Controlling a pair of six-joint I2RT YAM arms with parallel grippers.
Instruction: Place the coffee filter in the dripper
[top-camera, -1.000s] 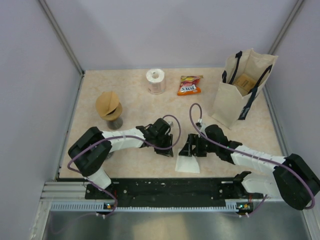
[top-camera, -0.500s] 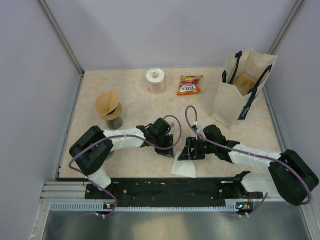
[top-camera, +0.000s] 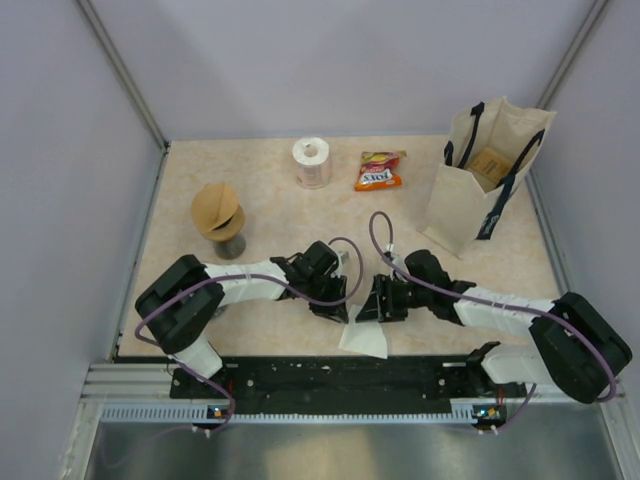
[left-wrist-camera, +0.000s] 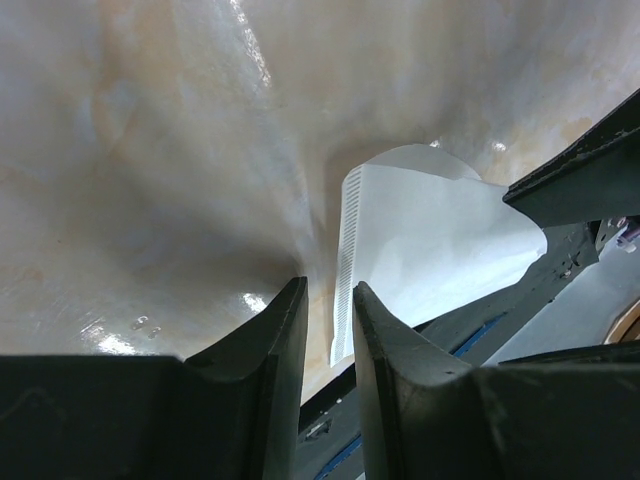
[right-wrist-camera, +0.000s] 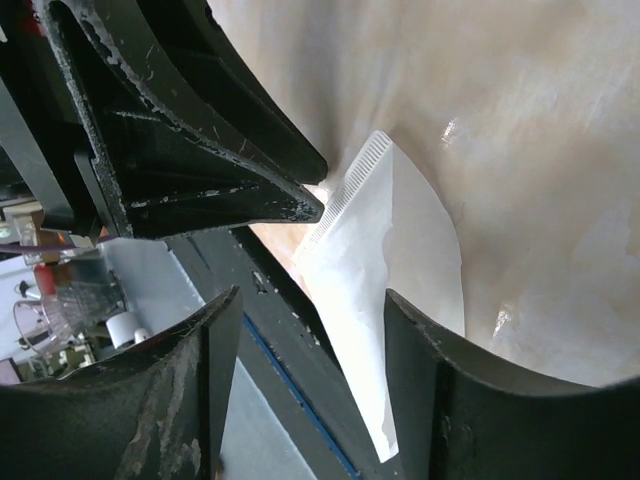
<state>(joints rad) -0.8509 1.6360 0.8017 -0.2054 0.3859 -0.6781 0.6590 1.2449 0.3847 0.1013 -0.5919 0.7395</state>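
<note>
A white paper coffee filter (top-camera: 366, 340) lies flat at the table's near edge, partly overhanging the black rail. My left gripper (top-camera: 335, 308) is just left of it. In the left wrist view its jaws (left-wrist-camera: 329, 285) stand only narrowly apart, with the filter's crimped edge (left-wrist-camera: 349, 240) just beyond the tips and nothing held. My right gripper (top-camera: 373, 306) is open wide over the filter (right-wrist-camera: 400, 260), one jaw's tip resting against it. The dripper (top-camera: 218, 212), a brown cone on a dark cylinder, stands at the left of the table.
A white paper roll (top-camera: 312, 162) and an orange snack packet (top-camera: 379, 171) lie at the back. A cream tote bag (top-camera: 480, 180) stands at the back right. The black mounting rail (top-camera: 330, 372) runs along the near edge. The left gripper's fingers (right-wrist-camera: 200, 150) crowd the right wrist view.
The filter has slid left and toward the near edge, now overhanging the rail. My right gripper followed it toward the near edge. My left gripper has come to the filter's left edge.
</note>
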